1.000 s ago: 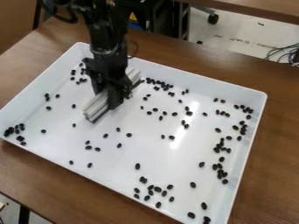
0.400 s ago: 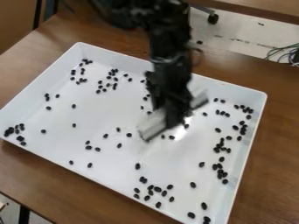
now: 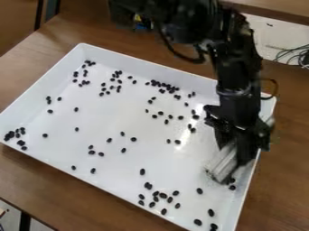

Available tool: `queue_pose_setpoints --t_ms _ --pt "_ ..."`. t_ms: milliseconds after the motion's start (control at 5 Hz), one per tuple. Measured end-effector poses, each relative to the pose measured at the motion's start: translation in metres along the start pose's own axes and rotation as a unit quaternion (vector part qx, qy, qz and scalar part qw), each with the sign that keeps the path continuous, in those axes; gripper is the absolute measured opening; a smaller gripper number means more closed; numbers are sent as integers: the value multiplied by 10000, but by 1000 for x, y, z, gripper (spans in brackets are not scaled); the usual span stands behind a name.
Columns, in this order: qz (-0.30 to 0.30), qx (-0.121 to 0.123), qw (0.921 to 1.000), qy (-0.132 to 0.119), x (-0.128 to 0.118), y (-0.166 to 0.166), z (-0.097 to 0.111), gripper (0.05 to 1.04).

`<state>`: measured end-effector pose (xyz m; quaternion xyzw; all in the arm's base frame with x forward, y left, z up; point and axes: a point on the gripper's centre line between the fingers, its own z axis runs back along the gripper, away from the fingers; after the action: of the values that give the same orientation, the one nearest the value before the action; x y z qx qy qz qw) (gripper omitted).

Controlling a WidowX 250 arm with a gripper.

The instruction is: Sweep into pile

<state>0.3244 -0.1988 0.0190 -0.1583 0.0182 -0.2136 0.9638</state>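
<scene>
At four o'clock in the white tray, the gripper holds a ridged pale bar in its jaws, black beans scattered across to nine o'clock.

White tray on brown table

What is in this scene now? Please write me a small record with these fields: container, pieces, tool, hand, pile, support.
container: white rectangular tray with raised walls
pieces: many small dark beans, scattered singly and in loose clusters
tool: pale ridged block, slanted, at the tray's right side in the picture
hand: black hand, above the block, which sticks out on both sides of it
pile: no single pile formed
support: brown wooden table, under the tray
</scene>
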Motion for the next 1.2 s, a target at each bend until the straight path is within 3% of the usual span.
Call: queue_pose_setpoints --t_ms 200,400,600,800,1000,1200 --pt "181 -12 9998 86 13 0 -5 363" --pt "298 -42 9995 -29 18 -1 -9 363" --pt "917 -90 9944 -510 13 1 -13 363" --pt "1518 -177 9850 -797 8 6 -13 363" --pt "1814 -371 9803 -692 5 10 -9 363" --pt "1754 -671 9821 -164 14 11 -13 363"
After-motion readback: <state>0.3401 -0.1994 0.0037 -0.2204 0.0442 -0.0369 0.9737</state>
